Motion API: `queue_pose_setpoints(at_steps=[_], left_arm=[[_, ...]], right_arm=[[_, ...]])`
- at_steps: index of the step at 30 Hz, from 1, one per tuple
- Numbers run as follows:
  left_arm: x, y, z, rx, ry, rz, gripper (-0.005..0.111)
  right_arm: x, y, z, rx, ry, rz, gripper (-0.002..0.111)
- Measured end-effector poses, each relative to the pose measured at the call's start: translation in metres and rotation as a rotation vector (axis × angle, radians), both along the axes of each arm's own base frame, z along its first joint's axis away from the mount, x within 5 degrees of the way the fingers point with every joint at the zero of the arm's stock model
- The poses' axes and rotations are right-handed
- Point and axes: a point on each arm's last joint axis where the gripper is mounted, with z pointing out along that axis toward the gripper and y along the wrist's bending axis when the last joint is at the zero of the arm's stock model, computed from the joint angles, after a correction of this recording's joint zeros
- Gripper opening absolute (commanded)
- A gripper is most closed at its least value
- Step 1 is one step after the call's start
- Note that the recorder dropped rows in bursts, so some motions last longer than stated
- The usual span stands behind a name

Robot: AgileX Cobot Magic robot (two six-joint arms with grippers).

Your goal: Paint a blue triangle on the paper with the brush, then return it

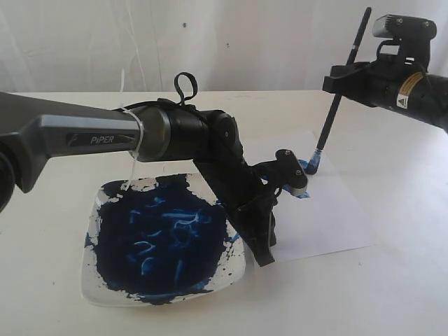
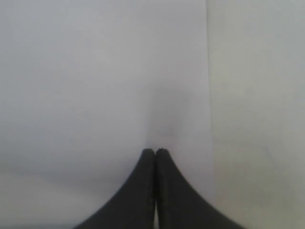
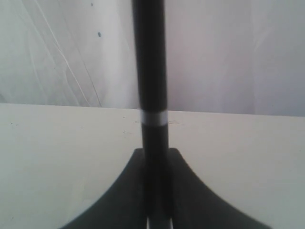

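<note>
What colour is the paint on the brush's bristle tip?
Blue. The brush shows its stained tip best in the exterior view.

The brush [image 1: 341,98] is held tilted in the right gripper [image 1: 343,73], with its blue tip set on the paper [image 1: 336,210] beside blue strokes [image 1: 305,193]. The left gripper [image 1: 264,255] is pointed down at the paper's near edge, beside the paint-smeared dish [image 1: 112,190].
</note>
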Motion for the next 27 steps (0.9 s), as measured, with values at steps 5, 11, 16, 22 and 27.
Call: queue_pose_setpoints(at_steps=[5, 11, 16, 22, 27], left_arm=[[0.0, 0.0, 0.0, 0.0, 0.0, 0.0, 0.0], [0.0, 0.0, 0.0, 0.0, 0.0, 0.0, 0.0], [0.0, 0.0, 0.0, 0.0, 0.0, 0.0, 0.0], [0.0, 0.0, 0.0, 0.0, 0.0, 0.0, 0.0], [0.0, 0.0, 0.0, 0.0, 0.0, 0.0, 0.0]], right_arm=[[-0.001, 0.001, 0.0, 0.008, 0.017, 0.01, 0.0], [-0.002, 0.002, -0.001, 0.007, 0.034, 0.029, 0.0], [-0.005, 0.003, 0.002, -0.001, 0.037, 0.04, 0.0], [-0.008, 0.0, 0.011, -0.023, 0.046, 0.018, 0.0], [-0.012, 0.0, 0.015, -0.027, 0.069, 0.028, 0.0]])
